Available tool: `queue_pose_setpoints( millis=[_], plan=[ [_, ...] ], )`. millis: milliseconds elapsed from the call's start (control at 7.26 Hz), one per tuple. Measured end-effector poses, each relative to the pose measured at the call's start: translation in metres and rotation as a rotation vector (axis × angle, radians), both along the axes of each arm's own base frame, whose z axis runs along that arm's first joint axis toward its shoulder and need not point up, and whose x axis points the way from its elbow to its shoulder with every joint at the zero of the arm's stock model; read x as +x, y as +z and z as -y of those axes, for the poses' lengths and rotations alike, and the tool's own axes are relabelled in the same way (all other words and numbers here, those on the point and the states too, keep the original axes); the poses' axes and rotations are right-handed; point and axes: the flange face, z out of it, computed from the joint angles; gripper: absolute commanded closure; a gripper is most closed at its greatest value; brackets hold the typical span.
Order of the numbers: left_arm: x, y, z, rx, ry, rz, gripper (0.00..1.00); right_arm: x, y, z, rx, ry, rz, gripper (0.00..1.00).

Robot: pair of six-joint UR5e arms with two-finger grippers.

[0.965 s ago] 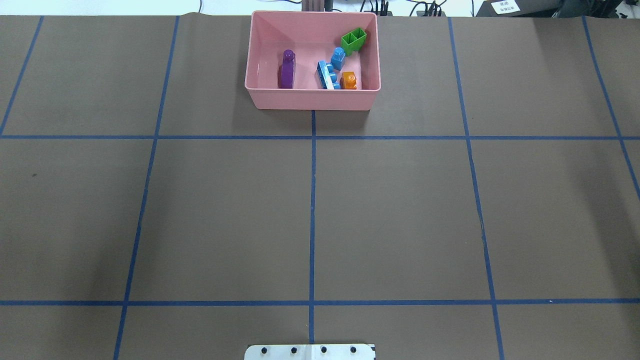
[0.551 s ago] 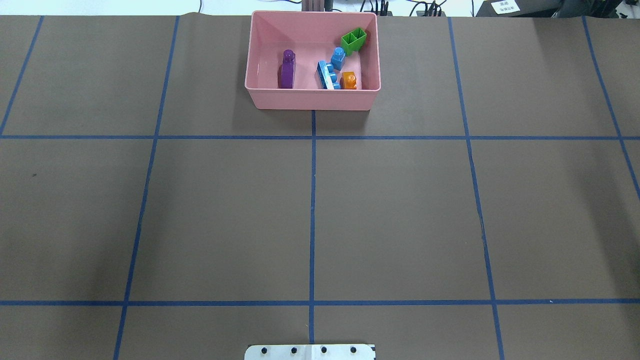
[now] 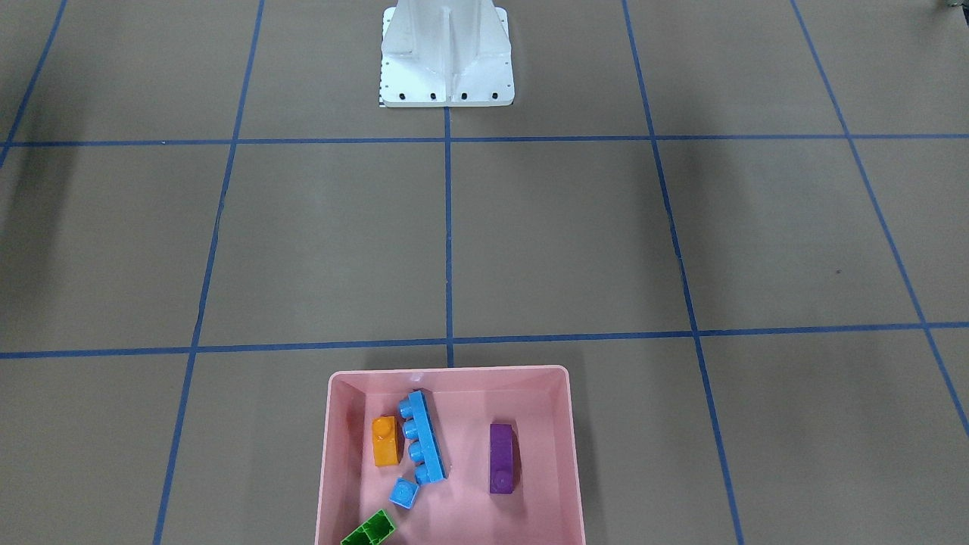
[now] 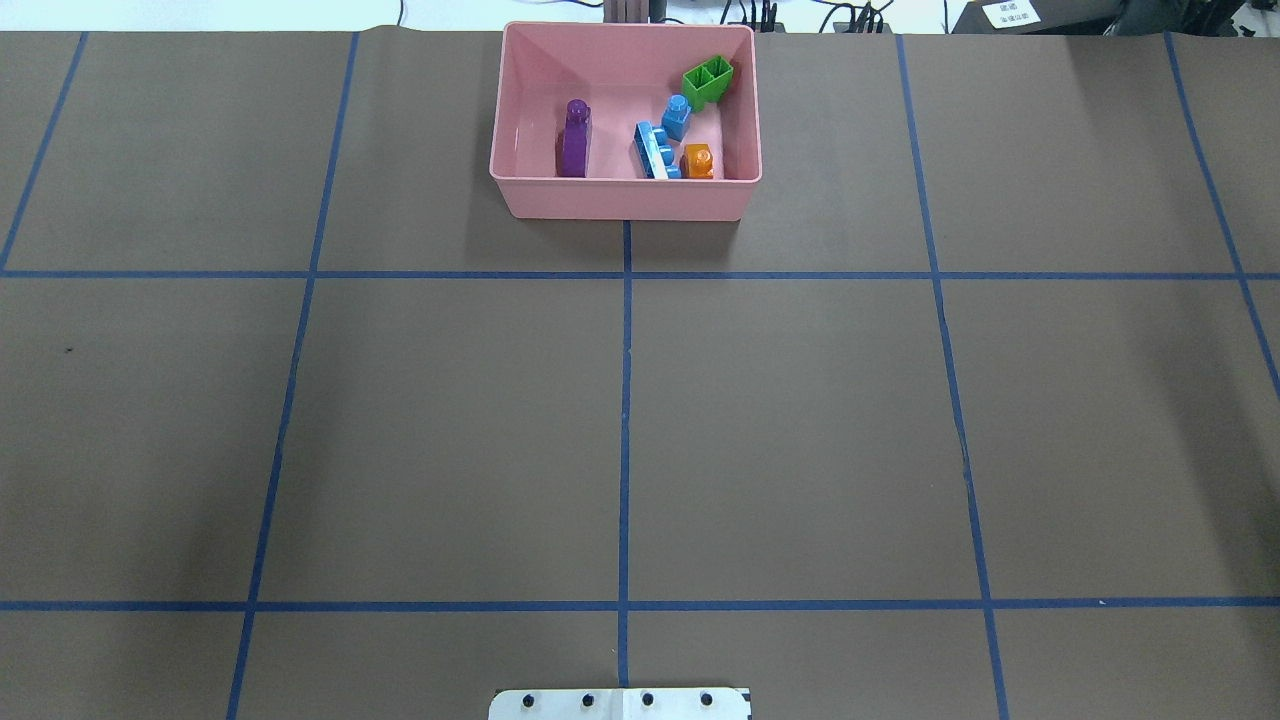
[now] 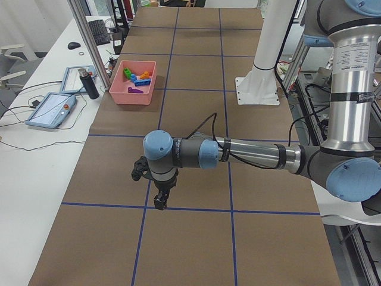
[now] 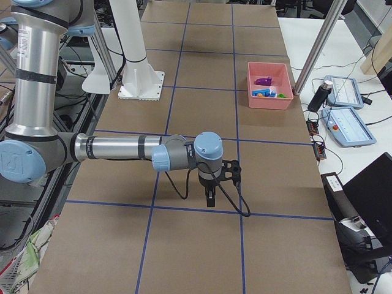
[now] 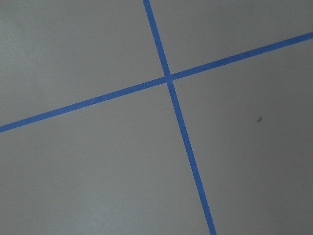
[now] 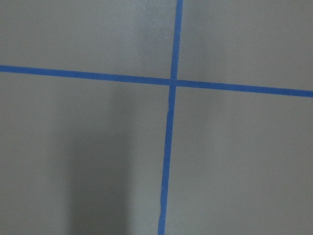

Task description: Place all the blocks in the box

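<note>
A: Starting from the front-facing view: counting five blocks, all inside the box point(image 3: 327, 454). Finding the orange block point(image 3: 386, 443) just beside the long blue block point(image 3: 422, 439), the tiny blue block point(image 3: 403, 493) at that one's end nearer the camera, the purple block point(image 3: 501, 458) apart toward the other wall, and the green block point(image 3: 369, 528) cut off by the frame's bottom edge.

B: Seeing any claw there?

A: No. Just the white base plate point(image 3: 447, 76) and blue tape lines point(image 3: 448, 227).

B: Moving to the overhead, then.

A: Finding the box at the far edge of the table point(image 4: 800, 400), on the centre line; probably put there to suit either arm's reach. Noting the green block tipped, hollow side showing, near a far corner. Harmless, judging by a task asking only for "inside".

B: Checking the left side view?

A: Spotting the left gripper point(image 5: 159, 202) pointing down, high over a tape crossing, well apart from the box. Cannot tell how wide the jaws stand; seeing no block at it.

B: And the right side view?

A: Much alike: right gripper point(image 6: 210, 199) high over a crossing, far from the box, jaw gap impossible to judge, nothing visibly held.

B: Getting anything from the wrist views?

A: Only tape crossings on the table, no fingers in shot. Looks finished; parked clear of the box, presumably for want of anything left to fetch.
</note>
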Motion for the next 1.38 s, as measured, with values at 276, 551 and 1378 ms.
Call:
queue_pose_setpoints(
  millis=[276,551,1378],
  plan=[
    [0.001,0.002,0.000,-0.006,0.000,-0.017,0.00,-0.002,-0.004,0.004,0.006,0.000,0.003,0.00],
    [0.001,0.002,0.000,-0.007,0.001,-0.020,0.00,-0.003,-0.008,0.008,0.013,-0.001,0.007,0.00],
    [0.001,-0.001,0.000,0.000,0.001,-0.021,0.00,-0.007,-0.016,0.016,0.010,0.015,0.008,0.00]
  ],
)
